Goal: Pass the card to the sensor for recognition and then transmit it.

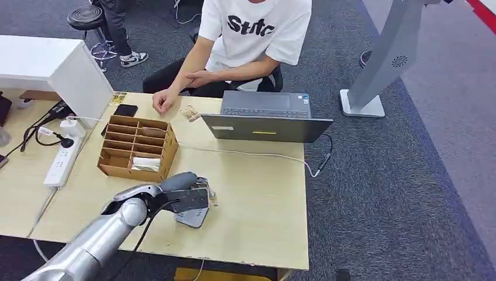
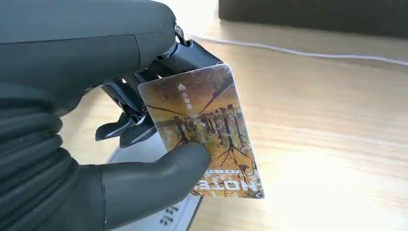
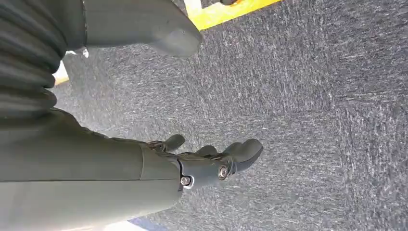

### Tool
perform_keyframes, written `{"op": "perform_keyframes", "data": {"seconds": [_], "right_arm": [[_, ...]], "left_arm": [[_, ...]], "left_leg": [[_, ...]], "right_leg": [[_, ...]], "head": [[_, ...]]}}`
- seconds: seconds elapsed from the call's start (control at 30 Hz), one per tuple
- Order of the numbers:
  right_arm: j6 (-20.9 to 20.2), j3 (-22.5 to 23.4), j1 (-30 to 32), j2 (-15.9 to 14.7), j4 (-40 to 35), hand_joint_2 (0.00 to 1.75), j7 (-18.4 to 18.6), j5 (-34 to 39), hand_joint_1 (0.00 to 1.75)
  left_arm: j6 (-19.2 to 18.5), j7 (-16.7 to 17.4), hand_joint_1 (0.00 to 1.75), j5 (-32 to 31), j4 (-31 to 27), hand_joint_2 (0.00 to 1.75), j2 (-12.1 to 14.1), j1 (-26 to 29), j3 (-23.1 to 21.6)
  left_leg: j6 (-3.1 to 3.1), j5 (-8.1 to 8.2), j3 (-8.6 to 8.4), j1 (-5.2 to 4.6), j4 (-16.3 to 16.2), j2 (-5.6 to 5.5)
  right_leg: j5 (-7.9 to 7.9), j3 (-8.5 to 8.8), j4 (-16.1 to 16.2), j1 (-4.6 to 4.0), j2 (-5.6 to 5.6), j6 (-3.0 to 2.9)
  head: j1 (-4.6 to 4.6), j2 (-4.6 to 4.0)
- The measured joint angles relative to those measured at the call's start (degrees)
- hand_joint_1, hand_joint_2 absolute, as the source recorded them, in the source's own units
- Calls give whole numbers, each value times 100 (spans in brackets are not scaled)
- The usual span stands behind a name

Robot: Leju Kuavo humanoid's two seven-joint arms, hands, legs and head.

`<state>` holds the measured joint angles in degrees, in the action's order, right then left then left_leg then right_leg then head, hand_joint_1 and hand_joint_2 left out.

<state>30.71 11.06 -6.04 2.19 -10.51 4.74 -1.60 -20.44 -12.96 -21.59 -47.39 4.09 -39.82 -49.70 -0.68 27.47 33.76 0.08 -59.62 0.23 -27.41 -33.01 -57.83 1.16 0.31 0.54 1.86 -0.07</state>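
My left hand [image 1: 184, 196] pinches a card [image 2: 204, 130] printed with brown trees between its thumb and fingers. The card [image 1: 209, 195] hangs just above the grey sensor [image 1: 192, 218], a flat reader lying on the wooden table [image 1: 257, 205] near its front edge. The reader's pale body [image 2: 144, 156] lies close under the card in the left wrist view. My right hand [image 3: 211, 161] hangs over grey carpet, holding nothing, its fingers apart.
A cardboard divider box [image 1: 137, 147] stands behind my left hand. Behind it, a laptop [image 1: 266, 117] with a cable, and a seated person with a hand [image 1: 165, 100] on the table. A power strip [image 1: 61, 161] lies at the left.
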Motion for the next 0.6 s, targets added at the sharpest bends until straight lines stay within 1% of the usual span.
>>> {"op": "perform_keyframes", "data": {"seconds": [0.27, 0.33, 0.6], "right_arm": [[0, 0, -17, 11, 0, 175, 39, -50, 0], [-4, 0, -27, 15, 0, 175, 50, -79, 0], [-6, 0, -55, 17, 0, 175, 116, -138, 0]], "left_arm": [[-176, 113, 175, 238, 0, 175, 258, 4, -135], [-334, 265, 175, 354, -4, 175, 354, -12, -214], [-710, 607, 175, 701, -142, 175, 743, -319, -616]], "left_leg": [[0, 0, 0, 1, 1, 0], [0, 0, -1, 1, 1, 1], [1, -6, -1, 1, 1, 1]], "right_leg": [[0, 0, -1, -1, -1, 0], [0, 0, -1, -1, 2, 0], [1, 0, -1, -1, 0, -1]], "head": [[2, 0], [0, 0], [2, 0]]}}
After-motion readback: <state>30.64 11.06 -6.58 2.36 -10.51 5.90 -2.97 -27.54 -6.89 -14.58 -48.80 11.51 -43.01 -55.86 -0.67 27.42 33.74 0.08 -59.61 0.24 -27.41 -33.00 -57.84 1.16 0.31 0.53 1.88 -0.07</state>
